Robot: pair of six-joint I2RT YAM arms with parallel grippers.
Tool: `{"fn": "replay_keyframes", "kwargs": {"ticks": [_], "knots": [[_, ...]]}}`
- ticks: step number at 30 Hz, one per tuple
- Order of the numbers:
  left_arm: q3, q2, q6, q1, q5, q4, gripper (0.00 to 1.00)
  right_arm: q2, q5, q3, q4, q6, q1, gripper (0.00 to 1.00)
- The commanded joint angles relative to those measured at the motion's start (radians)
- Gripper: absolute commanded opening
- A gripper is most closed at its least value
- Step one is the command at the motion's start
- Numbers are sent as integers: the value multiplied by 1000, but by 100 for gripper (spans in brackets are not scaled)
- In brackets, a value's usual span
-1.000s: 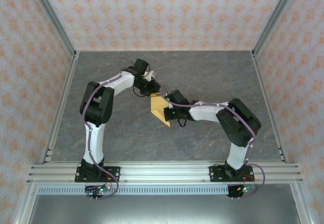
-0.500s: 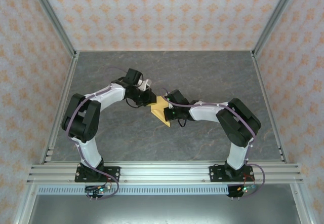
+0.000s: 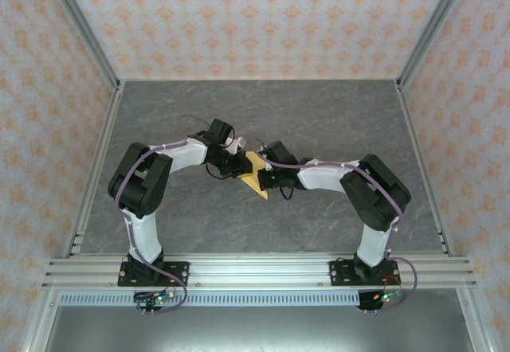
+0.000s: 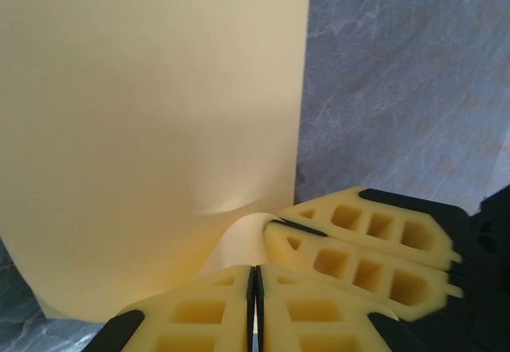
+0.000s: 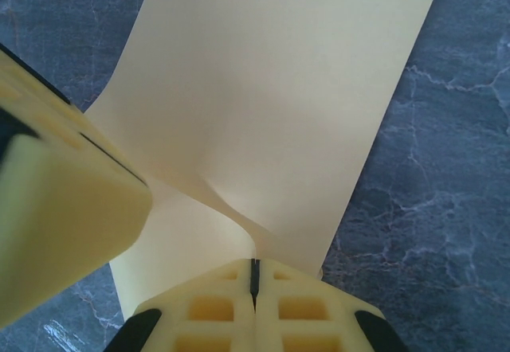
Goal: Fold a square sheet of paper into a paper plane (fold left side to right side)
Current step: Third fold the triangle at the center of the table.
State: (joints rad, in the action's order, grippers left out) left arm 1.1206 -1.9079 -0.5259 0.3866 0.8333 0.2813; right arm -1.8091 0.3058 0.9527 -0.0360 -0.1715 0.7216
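My left fingers (image 4: 256, 308), just swung in, are pinching shut on the yellow paper (image 4: 151, 129) beside my right fingers (image 5: 255, 288), also clamped on it, readying the fold.

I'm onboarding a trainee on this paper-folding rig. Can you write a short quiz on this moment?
1. True or false: the paper lies flat and untouched on the table.
2. How do the jaws of the right gripper stand? A) wide open B) shut on the paper C) shut on a pen
3. Fill in: the left gripper is ____ on the paper too.
Key: 1 false; 2 B; 3 shut.
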Motion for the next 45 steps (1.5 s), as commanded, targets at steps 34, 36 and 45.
{"fn": "replay_keyframes", "kwargs": {"ticks": [34, 36, 45], "knots": [[-67, -73, 3, 10, -78, -22, 10, 213, 263, 72, -254, -85, -42, 37], [-65, -70, 3, 11, -79, -21, 10, 192, 363, 75, -250, -131, -42, 33], [-66, -63, 3, 10, -79, -23, 10, 74, 431, 80, -230, -204, -43, 29]]}}
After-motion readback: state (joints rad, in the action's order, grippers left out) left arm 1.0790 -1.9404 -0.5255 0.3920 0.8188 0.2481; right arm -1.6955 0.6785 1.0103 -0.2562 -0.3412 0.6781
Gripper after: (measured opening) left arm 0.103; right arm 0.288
